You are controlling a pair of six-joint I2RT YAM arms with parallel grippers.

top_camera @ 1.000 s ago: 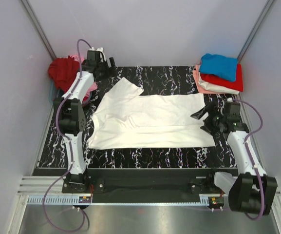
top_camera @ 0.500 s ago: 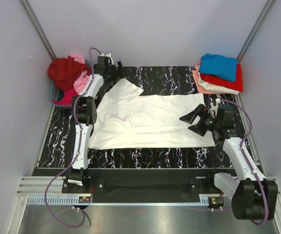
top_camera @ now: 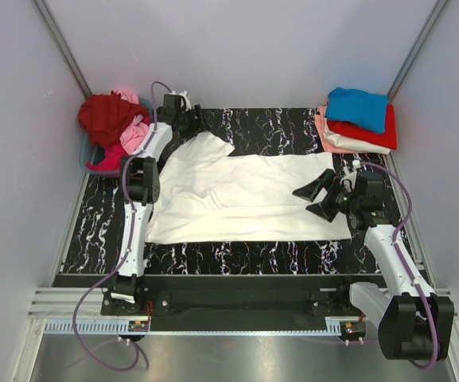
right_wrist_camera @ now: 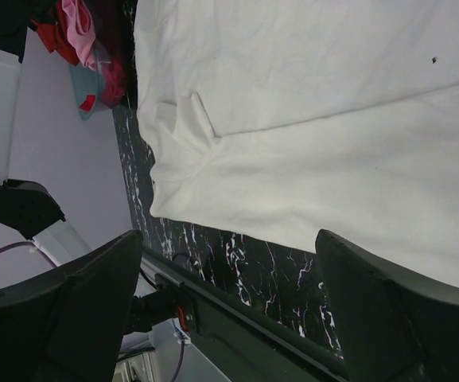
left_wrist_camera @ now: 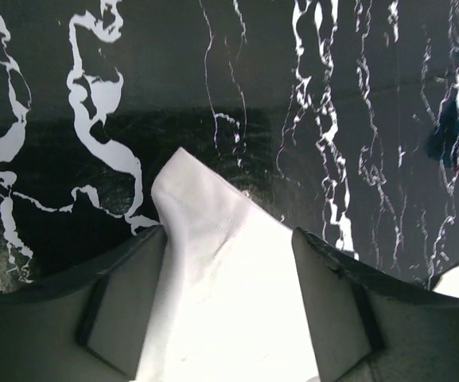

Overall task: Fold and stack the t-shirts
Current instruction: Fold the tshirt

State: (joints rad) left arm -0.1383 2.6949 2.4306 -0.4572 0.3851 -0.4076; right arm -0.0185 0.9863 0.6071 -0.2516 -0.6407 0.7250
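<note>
Lying flat across the middle of the top view, the white t-shirt [top_camera: 245, 199] is a soft, matte sheet of cloth. It is roughly rectangular, with shallow creases near its left end and one short sleeve [top_camera: 207, 147] jutting toward the upper left. In the left wrist view that sleeve ends in a blunt point, with a stitched hem line running along its edge.

The left claw [top_camera: 195, 120] sits at the sleeve tip with its dark fingers [left_wrist_camera: 126, 310] spread, one on each side of the cloth. Whether they touch it cannot be told. The right claw [top_camera: 317, 198], at the right end of the shirt, is also spread wide and pinches nothing. Its black wedge-shaped tips frame the cloth in the right wrist view.

The table [top_camera: 277, 123] is a glossy black slab with irregular white marble veins. In the upper right corner rests a folded stack [top_camera: 358, 118], blue over red over pale pink. In the upper left sits a crumpled heap [top_camera: 110, 118] of red and pink garments. Plain pale grey walls [top_camera: 253, 48] enclose the far side and both flanks, and a metal rail [top_camera: 237, 325] runs along the bottom.
</note>
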